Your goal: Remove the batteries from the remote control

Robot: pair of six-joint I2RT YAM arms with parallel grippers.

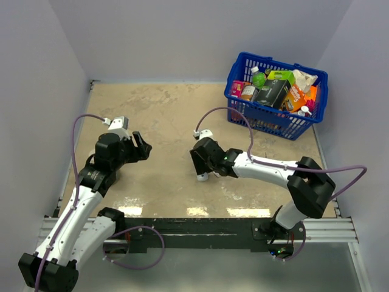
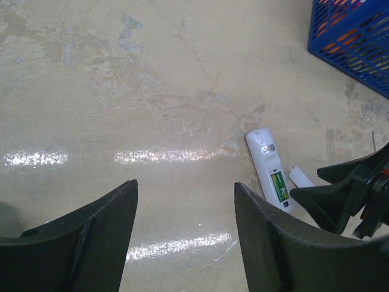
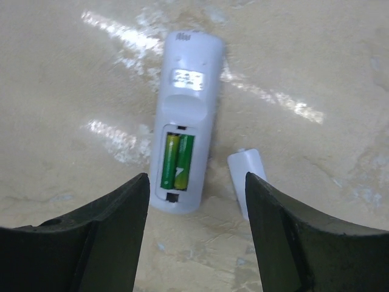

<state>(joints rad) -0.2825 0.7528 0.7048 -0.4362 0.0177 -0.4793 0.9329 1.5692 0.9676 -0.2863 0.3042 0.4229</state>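
**ops:** gripper state?

**me:** Both released, nothing held. My right gripper has its jaws spread and hangs over the remote control. My left gripper is spread too, over bare table.

**ops:** remote position?

**me:** Flat on the table near the middle, bay side up. The cover is off and lies just beside it, on the right in my right wrist view. The 2 batteries sit side by side in the bay, at the end of the remote nearest my right fingers.

**ops:** axis?

**me:** The long axis runs away from my right wrist with a slight tilt, and the batteries run the same way. My right fingers stand 1 on each side of the body, so the line between them crosses the long axis. The bay sits between the tips and just ahead of them.

**ops:** which arm?

**me:** Right, since it is directly above. From my left wrist the remote lies ahead and off to the right, well apart from my left fingers.

**ops:** next move?

**me:** My judgement: the cells are much narrower than my spread and look recessed in the bay. I'd narrow the jaws and bring 1 fingertip down at a cell's end to lever it out, not pinch across the body. The risk is that the remote slides. My left could pin its far end.
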